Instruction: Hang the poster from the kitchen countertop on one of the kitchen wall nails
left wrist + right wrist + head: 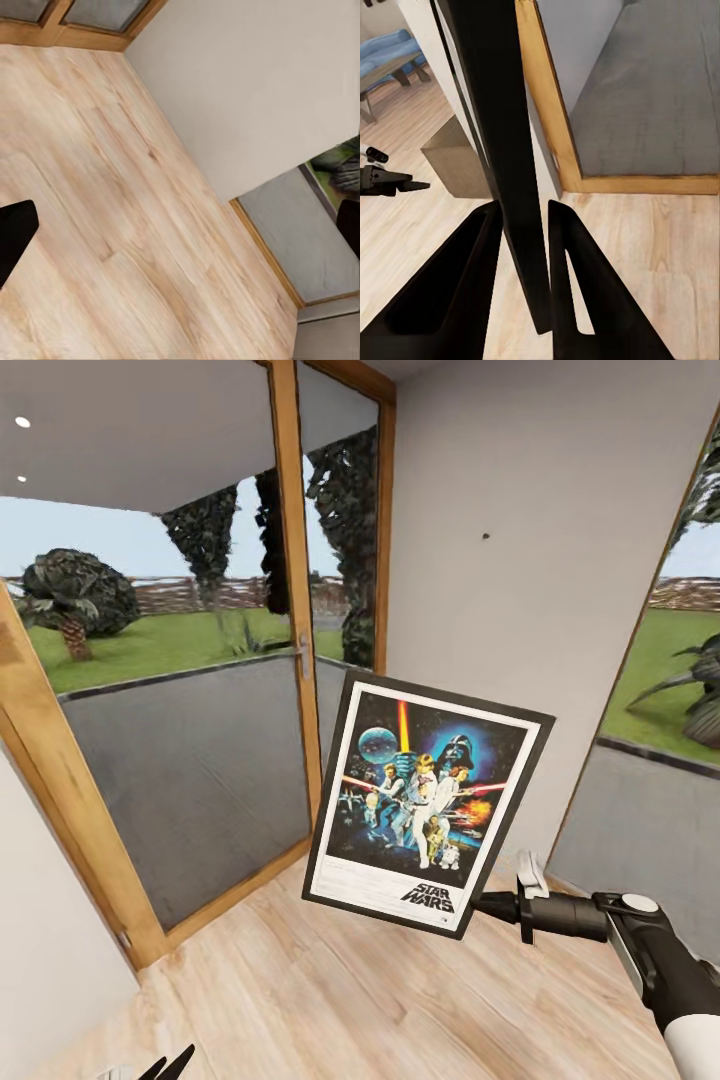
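Note:
The poster hangs tilted in mid-air in front of a white wall, its "Star Wars" picture facing me. My right gripper is shut on its lower right edge. In the right wrist view the poster shows edge-on as a black strip pinched between the two fingers. A small dark wall nail sits high on the wall, above and slightly right of the poster. My left gripper is well above the floor, and its fingers stand wide apart, holding nothing. The kitchen countertop is out of view.
A wood-framed glass door with a handle stands left of the wall, and another glazed opening lies to the right. Light wooden floor runs below. A blue sofa shows far behind.

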Available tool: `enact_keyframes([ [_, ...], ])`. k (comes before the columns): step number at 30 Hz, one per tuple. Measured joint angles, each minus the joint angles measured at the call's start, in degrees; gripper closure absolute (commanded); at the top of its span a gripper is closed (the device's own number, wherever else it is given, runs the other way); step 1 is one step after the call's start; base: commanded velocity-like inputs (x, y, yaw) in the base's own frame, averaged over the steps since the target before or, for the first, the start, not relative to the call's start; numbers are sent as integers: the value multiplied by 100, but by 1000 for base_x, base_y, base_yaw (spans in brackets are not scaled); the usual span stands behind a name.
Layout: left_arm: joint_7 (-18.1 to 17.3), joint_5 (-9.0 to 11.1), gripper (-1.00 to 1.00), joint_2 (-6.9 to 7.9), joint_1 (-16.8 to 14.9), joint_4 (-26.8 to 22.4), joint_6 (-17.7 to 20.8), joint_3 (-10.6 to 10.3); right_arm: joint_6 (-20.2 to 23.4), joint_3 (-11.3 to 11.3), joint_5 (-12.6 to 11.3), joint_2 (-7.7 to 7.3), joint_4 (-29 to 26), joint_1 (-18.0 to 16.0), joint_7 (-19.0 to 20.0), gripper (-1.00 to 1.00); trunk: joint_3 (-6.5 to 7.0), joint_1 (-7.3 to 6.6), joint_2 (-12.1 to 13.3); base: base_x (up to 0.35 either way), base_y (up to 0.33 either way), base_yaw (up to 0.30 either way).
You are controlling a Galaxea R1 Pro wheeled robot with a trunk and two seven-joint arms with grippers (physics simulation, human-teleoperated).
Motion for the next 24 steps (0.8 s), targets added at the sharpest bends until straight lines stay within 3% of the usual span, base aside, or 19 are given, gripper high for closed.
enact_keyframes([
  [7,0,-5,-100,-1,-1,1,0,0,2,3,0,-1,-2,1,0,100,3,0,0,244,278,-78],
  [24,0,-1,-100,-1,-2,1,0,0,4,7,0,1,-4,2,0,100,50,0,0,244,278,-281],
])
